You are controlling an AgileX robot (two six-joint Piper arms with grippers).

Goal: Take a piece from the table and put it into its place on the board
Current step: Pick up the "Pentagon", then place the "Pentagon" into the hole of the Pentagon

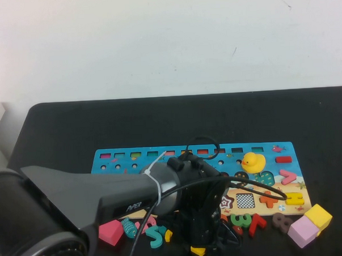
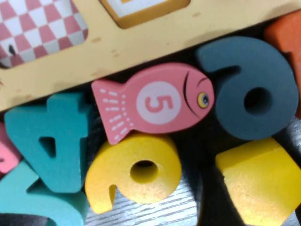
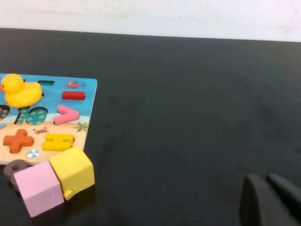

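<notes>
The piece point(image 1: 198, 251), a flat yellow pentagon point(image 2: 263, 183), lies on the black table point(image 1: 57, 127) just in front of the board point(image 1: 133, 163). My left gripper point(image 1: 199, 243) points straight down over it and is open, with one dark finger point(image 2: 203, 188) flush against its edge. The sandy band of the board point(image 2: 141, 47) runs close by. Its place point(image 2: 141, 7), a recess with a pale concentric outline, shows only in part. My right gripper point(image 3: 265, 181) is shut and empty, high over bare table to the right of the board.
Loose pieces crowd the pentagon: a pink fish marked 5 point(image 2: 155, 101), a yellow number point(image 2: 136, 174), a teal 4 point(image 2: 51, 141) and a blue-grey number point(image 2: 249, 84). A rubber duck point(image 1: 253, 161) sits on the board. Yellow point(image 1: 318, 216) and pink point(image 1: 303, 231) cubes stand at its right end.
</notes>
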